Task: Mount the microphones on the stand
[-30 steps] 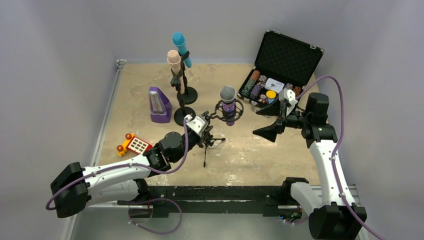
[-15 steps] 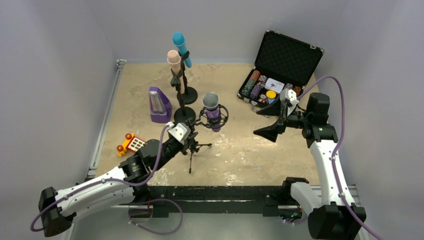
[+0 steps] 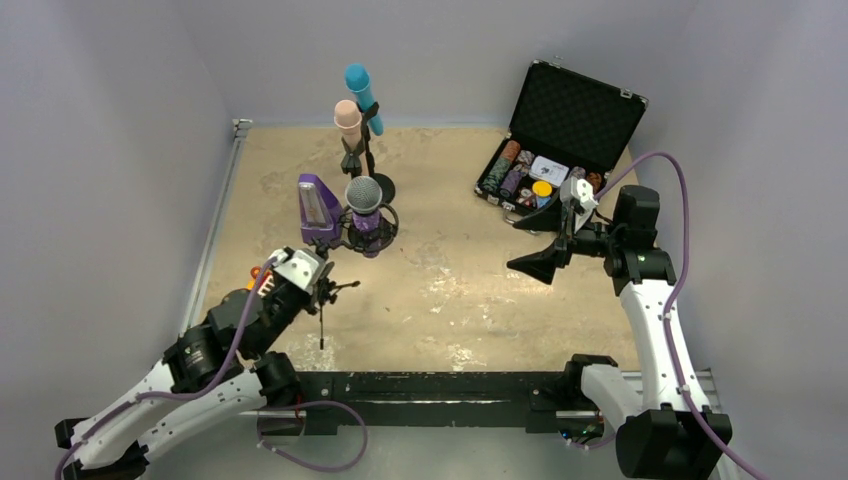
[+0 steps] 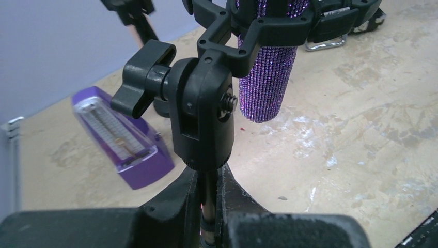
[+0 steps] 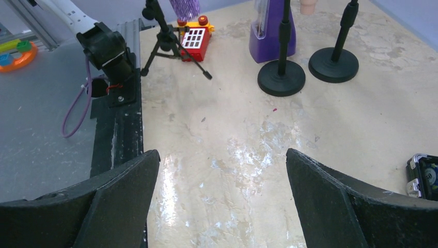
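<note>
the glittery purple microphone [image 4: 267, 77] loses its mesh head past the top edge of the left wrist view. the pole of the tripod stand [image 4: 204, 119] is mostly hidden between the fingers of the left gripper [image 4: 207, 183]. in the right wrist view the metronome [image 5: 264, 44] and the 2 round-base stands [image 5: 281, 77] are cut off at the top, and only a corner of the chip case [image 5: 424, 175] shows. from above, its contents are too small to tell apart.
</note>
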`<state>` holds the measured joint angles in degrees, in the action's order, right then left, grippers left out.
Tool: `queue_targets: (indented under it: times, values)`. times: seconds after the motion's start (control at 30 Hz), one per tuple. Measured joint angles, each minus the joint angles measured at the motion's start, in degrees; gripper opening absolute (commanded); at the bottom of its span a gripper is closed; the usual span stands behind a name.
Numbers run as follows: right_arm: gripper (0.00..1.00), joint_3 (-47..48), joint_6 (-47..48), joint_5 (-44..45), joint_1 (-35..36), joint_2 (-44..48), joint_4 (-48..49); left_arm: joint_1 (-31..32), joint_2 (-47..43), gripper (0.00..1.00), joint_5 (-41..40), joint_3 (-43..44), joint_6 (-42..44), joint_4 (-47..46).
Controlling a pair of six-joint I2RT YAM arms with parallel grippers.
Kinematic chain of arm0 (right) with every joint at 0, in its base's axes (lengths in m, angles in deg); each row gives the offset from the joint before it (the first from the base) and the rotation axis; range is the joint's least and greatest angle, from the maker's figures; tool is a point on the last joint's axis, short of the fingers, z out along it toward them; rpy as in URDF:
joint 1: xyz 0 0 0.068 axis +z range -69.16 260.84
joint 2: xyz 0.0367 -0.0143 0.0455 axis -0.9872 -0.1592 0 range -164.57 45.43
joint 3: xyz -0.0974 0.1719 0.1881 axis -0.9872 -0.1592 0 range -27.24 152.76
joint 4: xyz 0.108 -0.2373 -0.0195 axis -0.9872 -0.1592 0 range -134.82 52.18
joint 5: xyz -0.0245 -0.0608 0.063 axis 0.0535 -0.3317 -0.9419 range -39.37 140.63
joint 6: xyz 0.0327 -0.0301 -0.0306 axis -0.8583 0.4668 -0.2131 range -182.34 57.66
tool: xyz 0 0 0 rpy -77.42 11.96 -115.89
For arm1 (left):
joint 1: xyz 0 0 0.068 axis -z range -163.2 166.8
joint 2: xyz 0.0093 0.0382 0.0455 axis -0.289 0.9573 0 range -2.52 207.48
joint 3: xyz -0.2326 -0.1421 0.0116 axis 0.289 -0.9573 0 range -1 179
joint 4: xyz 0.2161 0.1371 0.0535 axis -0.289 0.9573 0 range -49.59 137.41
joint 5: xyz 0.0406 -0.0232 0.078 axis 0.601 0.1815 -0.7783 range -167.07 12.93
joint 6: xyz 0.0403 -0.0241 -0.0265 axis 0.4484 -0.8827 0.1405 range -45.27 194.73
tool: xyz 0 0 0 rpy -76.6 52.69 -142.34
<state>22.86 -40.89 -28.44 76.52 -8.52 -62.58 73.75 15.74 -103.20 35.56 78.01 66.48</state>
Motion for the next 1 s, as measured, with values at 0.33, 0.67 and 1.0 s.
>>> queue_targets:
  times: [0.33, 0.67, 1.0]
  values:
    - [0.97, 0.0, 0.1, 0.0, -0.3, 0.0, 0.0, -0.1, 7.0, 0.0, -11.7, 19.9, 11.8, 2.4]
    - [0.97, 0.0, 0.1, 0.0, -0.3, 0.0, 0.0, -23.6, 22.4, 0.0, -8.6, 33.9, 14.7, 0.9]
    - [0.97, 0.0, 0.1, -0.5, -1.0, 0.0, -0.1, -46.2, 35.5, 0.0, 5.7, 41.4, 6.2, -4.5]
